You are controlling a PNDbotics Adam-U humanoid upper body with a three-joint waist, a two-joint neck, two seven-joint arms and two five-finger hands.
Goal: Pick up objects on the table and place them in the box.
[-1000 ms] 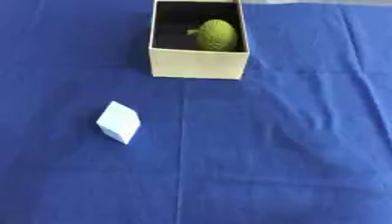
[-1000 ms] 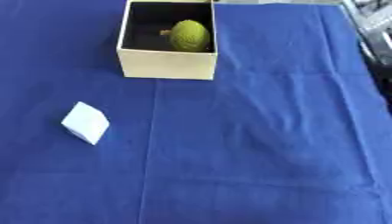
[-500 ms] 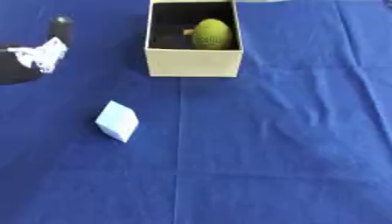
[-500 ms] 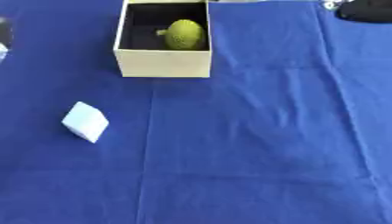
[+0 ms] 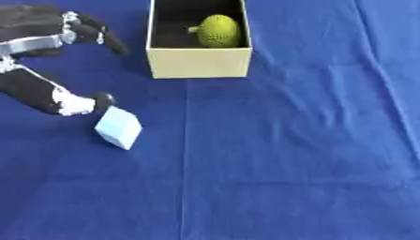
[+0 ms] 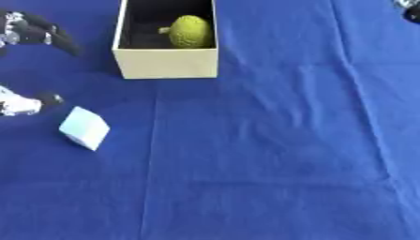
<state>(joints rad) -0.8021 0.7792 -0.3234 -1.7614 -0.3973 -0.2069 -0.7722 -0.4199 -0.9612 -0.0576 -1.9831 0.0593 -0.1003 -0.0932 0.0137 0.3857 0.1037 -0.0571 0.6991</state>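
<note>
Reaching further in from the left since the earlier frame, the left robot hand [image 5: 49, 70] is now hovering with fingers spread and released, its thumb tip just beside the pale blue block [image 5: 118, 127] lying on the blue-clothed surface [image 5: 287, 154]. Farther back, the cream box [image 5: 198, 62] is holding a green textured fruit [image 5: 219, 31]. At the upper right corner, a dark part of the right robot hand [image 6: 410, 10] is showing, its state impossible to tell.
</note>
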